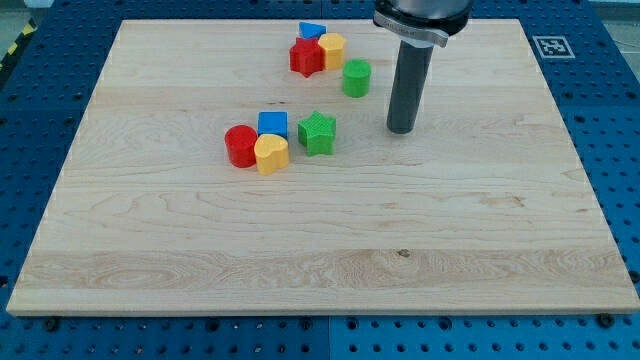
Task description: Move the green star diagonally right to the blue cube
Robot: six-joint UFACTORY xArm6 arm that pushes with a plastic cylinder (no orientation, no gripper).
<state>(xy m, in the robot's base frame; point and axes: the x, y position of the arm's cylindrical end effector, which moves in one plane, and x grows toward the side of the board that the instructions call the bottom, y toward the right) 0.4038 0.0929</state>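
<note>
The green star (317, 132) lies near the middle of the wooden board (320, 250). The blue cube (272, 124) sits just to its left, with a small gap between them. A red cylinder (240, 146) and a yellow heart (271, 154) touch the cube below it. My tip (401, 128) rests on the board to the right of the green star, clearly apart from it and about level with it.
Towards the view's top sit a red star (307, 57), a yellow block (332, 49) and a blue triangular block (312, 31) in a cluster. A green cylinder (356, 77) stands between that cluster and my rod. A marker tag (550, 46) lies beyond the board's top right corner.
</note>
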